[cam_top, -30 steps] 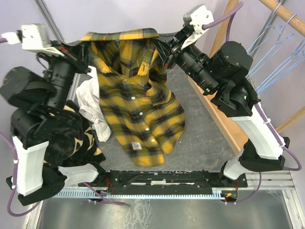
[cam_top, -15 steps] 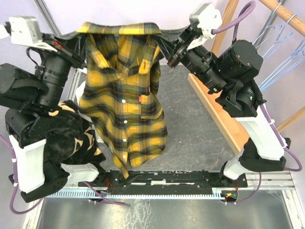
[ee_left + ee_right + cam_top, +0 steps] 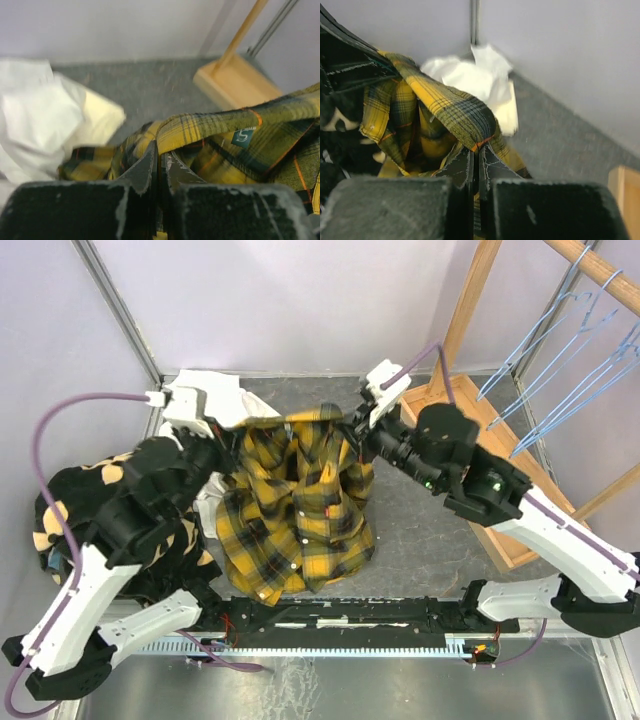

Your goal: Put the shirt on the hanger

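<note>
Arms dropped lower so the floppy shirt (image 3: 300, 505) bunches, left gripper (image 3: 159, 165) and right gripper (image 3: 476, 167) both clamped tight on its shoulders, probably the best spot.

yellow-black plaid flannel shirt (image 3: 300, 510) hangs mid-frame | left gripper (image 3: 234, 429) pinches its 10 o'clock corner | right gripper (image 3: 351, 431) its 1 o'clock corner
</note>
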`<state>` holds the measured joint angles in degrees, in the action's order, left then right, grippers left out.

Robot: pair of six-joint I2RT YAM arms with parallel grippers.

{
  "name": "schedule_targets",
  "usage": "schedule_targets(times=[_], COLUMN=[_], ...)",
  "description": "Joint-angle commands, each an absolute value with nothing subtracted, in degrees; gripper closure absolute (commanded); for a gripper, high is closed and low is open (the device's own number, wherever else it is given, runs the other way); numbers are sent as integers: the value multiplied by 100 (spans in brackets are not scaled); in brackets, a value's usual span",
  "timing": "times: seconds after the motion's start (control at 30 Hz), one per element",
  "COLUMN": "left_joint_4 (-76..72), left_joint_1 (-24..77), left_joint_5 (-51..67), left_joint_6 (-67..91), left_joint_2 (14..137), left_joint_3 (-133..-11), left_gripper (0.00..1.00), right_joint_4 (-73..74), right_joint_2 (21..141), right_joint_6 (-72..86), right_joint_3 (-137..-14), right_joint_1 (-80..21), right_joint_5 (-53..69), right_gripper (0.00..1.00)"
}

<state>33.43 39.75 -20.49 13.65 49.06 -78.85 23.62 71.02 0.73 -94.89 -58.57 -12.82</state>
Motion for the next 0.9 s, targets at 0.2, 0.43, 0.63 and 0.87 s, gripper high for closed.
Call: schedule_targets(times=[0.2,0.43,0.63,0.87], left_joint_4=[2844,2817,3365,3830], left_joint_1=[3929,3926,3929,3928], left_joint_5=[-1431,-1452,-1969,-2235], left_joint_6=[3349,3518,3437,3518], left_joint_2=[4402,4521,4390,4054], left_joint_3=[-4971,-4382,-4680,-4858], left_gripper=[97,94,57,35], right_joint_4=[2039,2006,2488,3322], right_joint_2=[6900,7320,6945,6489], right_joint_6=[1809,2203,2113,2604], right_joint_3=[-6735,-6069,-6243,-6283], right_joint_1=[-5806,-5792,-5786,-5788], right_joint_5=[-2019,-2043,-2189,-2181], right_gripper=[100,83,39,24])
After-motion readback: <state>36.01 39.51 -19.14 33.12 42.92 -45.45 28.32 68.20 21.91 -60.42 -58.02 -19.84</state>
